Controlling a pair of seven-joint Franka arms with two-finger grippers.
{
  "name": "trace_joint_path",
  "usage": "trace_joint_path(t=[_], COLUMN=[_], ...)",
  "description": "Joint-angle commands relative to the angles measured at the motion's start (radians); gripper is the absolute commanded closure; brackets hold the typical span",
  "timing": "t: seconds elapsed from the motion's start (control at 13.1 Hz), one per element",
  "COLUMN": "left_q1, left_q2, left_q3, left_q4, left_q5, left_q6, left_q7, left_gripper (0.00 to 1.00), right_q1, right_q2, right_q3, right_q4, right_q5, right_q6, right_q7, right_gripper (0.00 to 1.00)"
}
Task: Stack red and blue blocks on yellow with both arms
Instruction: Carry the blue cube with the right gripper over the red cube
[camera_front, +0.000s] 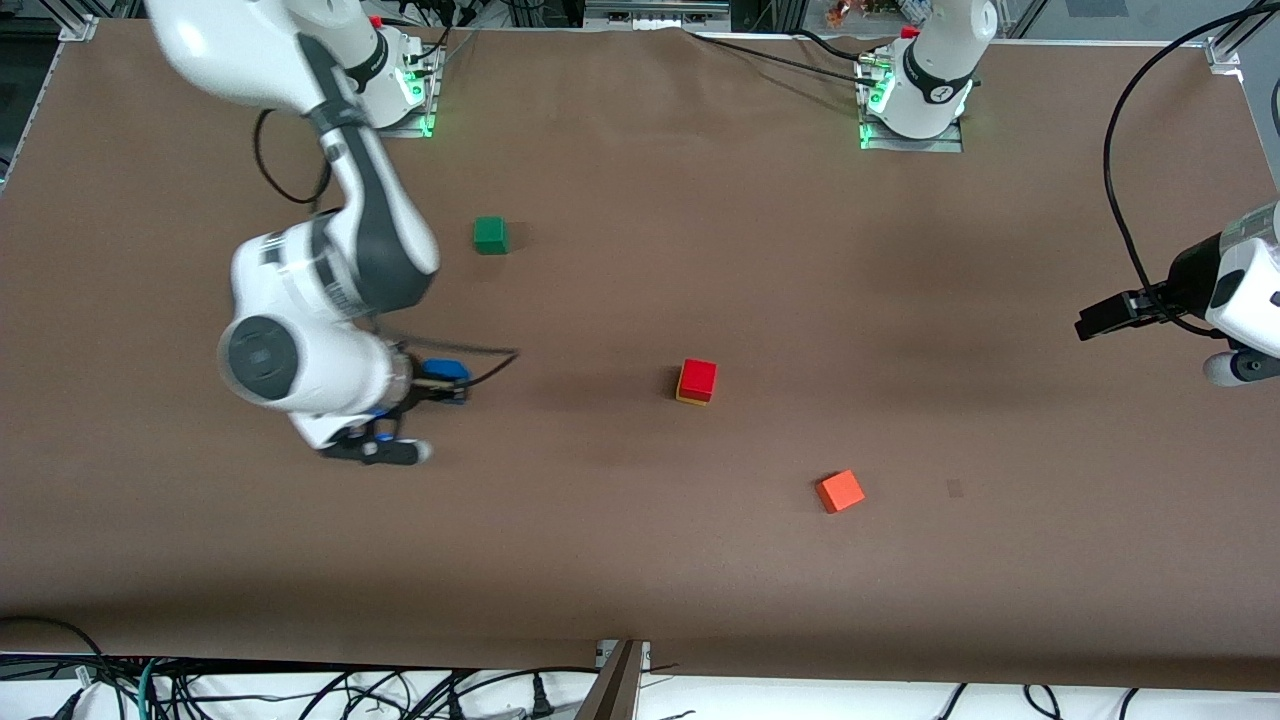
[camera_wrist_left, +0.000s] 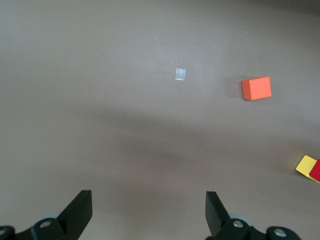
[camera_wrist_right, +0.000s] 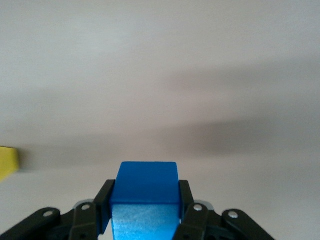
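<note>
The red block (camera_front: 698, 378) sits on the yellow cube (camera_front: 687, 399) near the table's middle; only a thin yellow edge shows under it. My right gripper (camera_front: 438, 388) is shut on the blue block (camera_front: 447, 372), held over the table toward the right arm's end, apart from the stack. In the right wrist view the blue block (camera_wrist_right: 146, 192) fills the gap between the fingers (camera_wrist_right: 104, 202), and the yellow cube (camera_wrist_right: 7, 162) shows at the frame's edge. My left gripper (camera_front: 1097, 322) waits open and empty at the left arm's end; its fingers (camera_wrist_left: 80, 212) stand wide apart. The stack (camera_wrist_left: 310, 167) shows partly in the left wrist view.
A green cube (camera_front: 490, 235) lies nearer the right arm's base. An orange-red cube (camera_front: 840, 491) lies nearer the front camera than the stack, and shows in the left wrist view (camera_wrist_left: 257, 88). A small pale mark (camera_wrist_left: 180, 74) is on the brown table (camera_front: 640, 560).
</note>
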Motion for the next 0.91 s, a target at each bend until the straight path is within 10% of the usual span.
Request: trace_joint_path(t=[0.0,0.84], left_q1=[0.002,-0.002], left_q2=[-0.001,0.001], left_q3=[0.0,0.0], left_q4=[0.003,0.003], left_q5=[-0.022,-0.022], left_q6=[0.005,0.007], left_q7=[0.023,0.022], left_gripper=[0.0,0.0], right_q1=[0.031,0.238], right_q2=[0.087,0.207], right_q3=[0.051,0.122], right_q4=[0.156,0.2], right_q5=[0.035,-0.009], right_q6=[-0.003,0.325], right_q7=[0.203,0.45], right_gripper=[0.8,0.8])
